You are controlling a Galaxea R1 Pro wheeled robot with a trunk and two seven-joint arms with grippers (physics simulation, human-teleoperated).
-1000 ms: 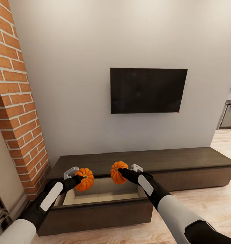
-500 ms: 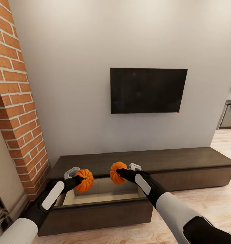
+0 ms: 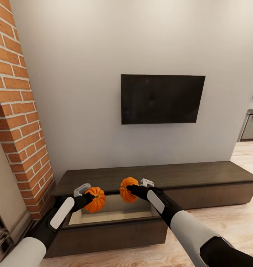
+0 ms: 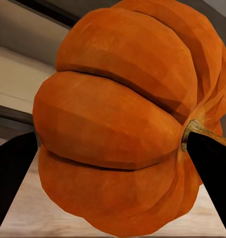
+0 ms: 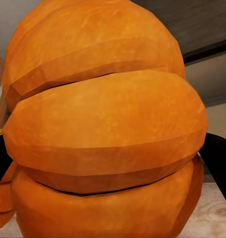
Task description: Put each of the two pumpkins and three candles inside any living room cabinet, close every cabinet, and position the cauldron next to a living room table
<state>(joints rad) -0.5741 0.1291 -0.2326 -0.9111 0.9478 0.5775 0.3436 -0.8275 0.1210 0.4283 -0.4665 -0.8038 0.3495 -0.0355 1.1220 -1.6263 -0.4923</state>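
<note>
the left gripper point(image 3: 90, 197) clamps one pumpkin point(image 3: 95, 199) and the right gripper point(image 3: 131, 188) clamps the other pumpkin point(image 3: 127, 189), both above the open drawer point(image 3: 108, 217) at the cabinet's point(image 3: 200, 174) left end (likely light, rigid, ribs aiding side grips).

Head view: set high, facing forward and down at the cabinet point(image 3: 156, 178) along the wall, from well back, both arms reaching in from the near edge. Left wrist view: pressed close against the left pumpkin point(image 4: 127, 119), looking down past it into the cabinet's open drawer point(image 4: 18, 74). Right wrist view: equally close against the right pumpkin point(image 5: 103, 129), cabinet top point(image 5: 202, 25) behind. Shared with head view: both pumpkins above the open drawer.
</note>
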